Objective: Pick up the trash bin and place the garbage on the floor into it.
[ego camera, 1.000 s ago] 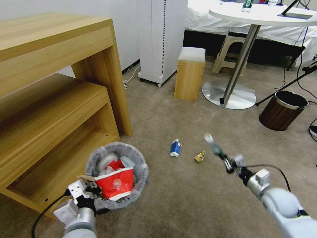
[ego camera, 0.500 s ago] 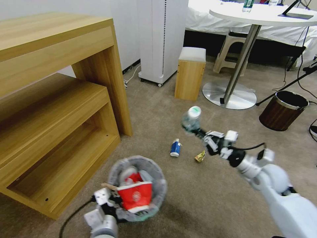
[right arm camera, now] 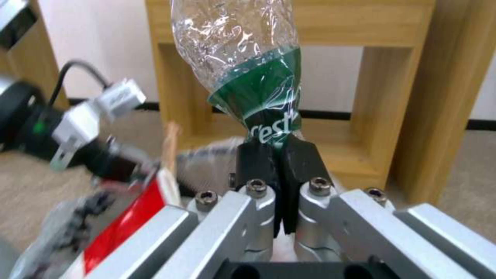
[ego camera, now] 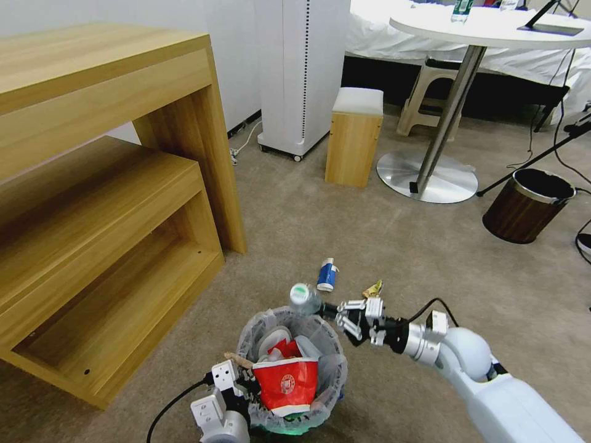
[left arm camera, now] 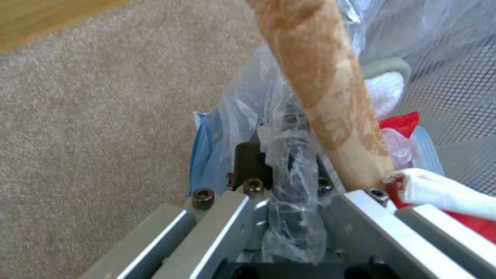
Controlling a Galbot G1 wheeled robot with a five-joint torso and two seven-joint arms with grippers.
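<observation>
The trash bin [ego camera: 329, 369], lined with a translucent bag, is gripped at its left rim by my left gripper [ego camera: 239, 383], shut on the bagged rim [left arm camera: 289, 155]. Inside lie a red cup [ego camera: 284, 384], a white slipper [ego camera: 274, 338] and a wooden stick [left arm camera: 320, 89]. My right gripper [ego camera: 352, 315] is shut on a crushed clear plastic bottle [ego camera: 303, 297] with a green label [right arm camera: 258, 93], held just over the bin's far rim. On the floor [ego camera: 381, 227] beyond lie a blue-and-white can [ego camera: 327, 275] and a yellow crumpled wrapper [ego camera: 372, 288].
A wooden shelf unit [ego camera: 104, 184] stands close on the left. Farther off are a white appliance [ego camera: 301, 74], a wooden stool [ego camera: 354, 138], a round table's metal base [ego camera: 428, 175] and a brown bin with a metal rim [ego camera: 527, 205] at the right.
My left arm has carried the bin rightward toward the middle. My right arm has swung the bottle left and up, from over the litter to the bin's far rim.
</observation>
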